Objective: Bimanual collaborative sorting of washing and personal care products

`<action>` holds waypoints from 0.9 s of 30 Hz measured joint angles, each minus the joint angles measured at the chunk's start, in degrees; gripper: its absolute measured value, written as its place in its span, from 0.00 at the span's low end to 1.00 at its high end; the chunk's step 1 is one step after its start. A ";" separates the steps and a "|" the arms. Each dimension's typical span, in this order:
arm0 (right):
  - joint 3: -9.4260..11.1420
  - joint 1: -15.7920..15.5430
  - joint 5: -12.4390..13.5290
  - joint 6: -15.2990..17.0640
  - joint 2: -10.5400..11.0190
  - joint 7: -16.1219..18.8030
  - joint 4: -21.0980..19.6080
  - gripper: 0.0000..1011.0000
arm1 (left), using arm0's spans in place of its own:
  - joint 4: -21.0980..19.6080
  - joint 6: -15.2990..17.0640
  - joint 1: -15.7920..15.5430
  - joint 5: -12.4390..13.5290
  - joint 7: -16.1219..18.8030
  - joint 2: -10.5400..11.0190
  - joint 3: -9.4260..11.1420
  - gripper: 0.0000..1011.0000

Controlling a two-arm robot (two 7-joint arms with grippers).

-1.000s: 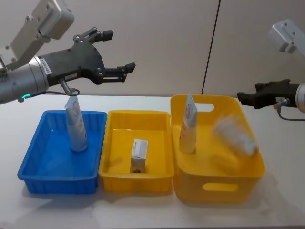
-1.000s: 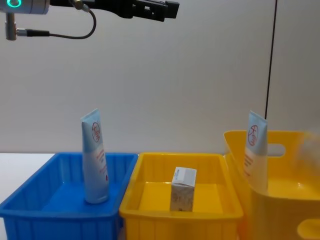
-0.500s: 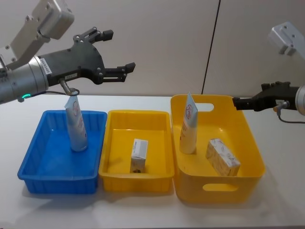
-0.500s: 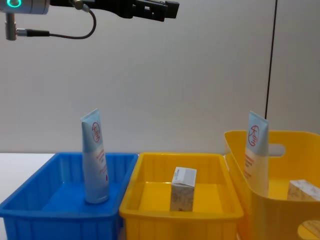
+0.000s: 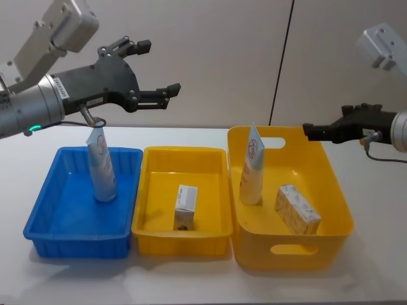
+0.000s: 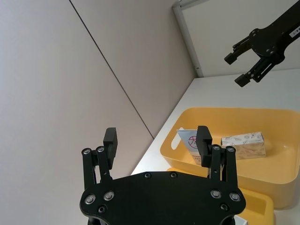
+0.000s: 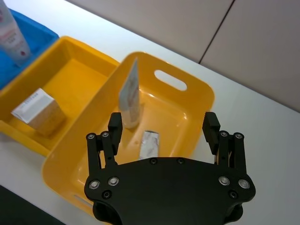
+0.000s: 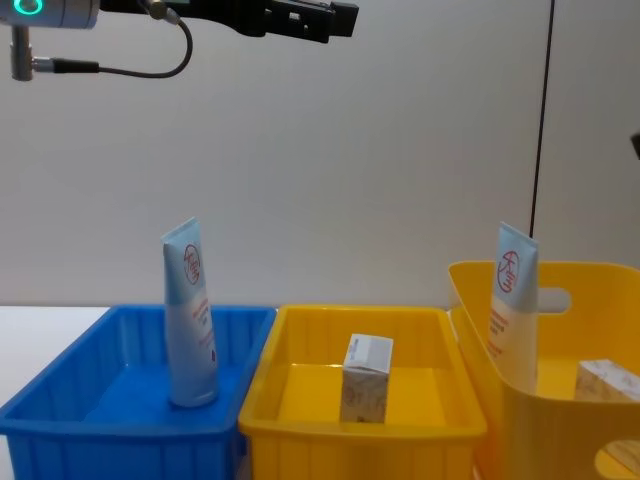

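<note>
We've got a bright blue bin [image 5: 44, 219] at lower left, a yellow tray [image 5: 152, 190] in the middle and a deeper yellow basket [image 5: 331, 184] at right. Both tubes, one [image 5: 101, 166] in the blue bin and one [image 5: 251, 168] in the basket, are pale blue-white with a red round logo. The cartons [image 5: 186, 206] [image 5: 297, 209] look white and beige. Both grippers [image 5: 156, 70] [image 5: 311, 131] are matte black, and the tabletop [image 5: 381, 254] is white.

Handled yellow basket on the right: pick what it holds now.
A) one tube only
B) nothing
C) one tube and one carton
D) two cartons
C: in the handled yellow basket a tube stands upright, and a carton lies beside it.
</note>
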 joint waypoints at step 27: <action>1.17 -1.21 4.53 -6.26 -3.42 1.34 -0.08 0.99 | -0.54 -0.42 3.37 1.28 4.50 -0.98 -0.51 0.99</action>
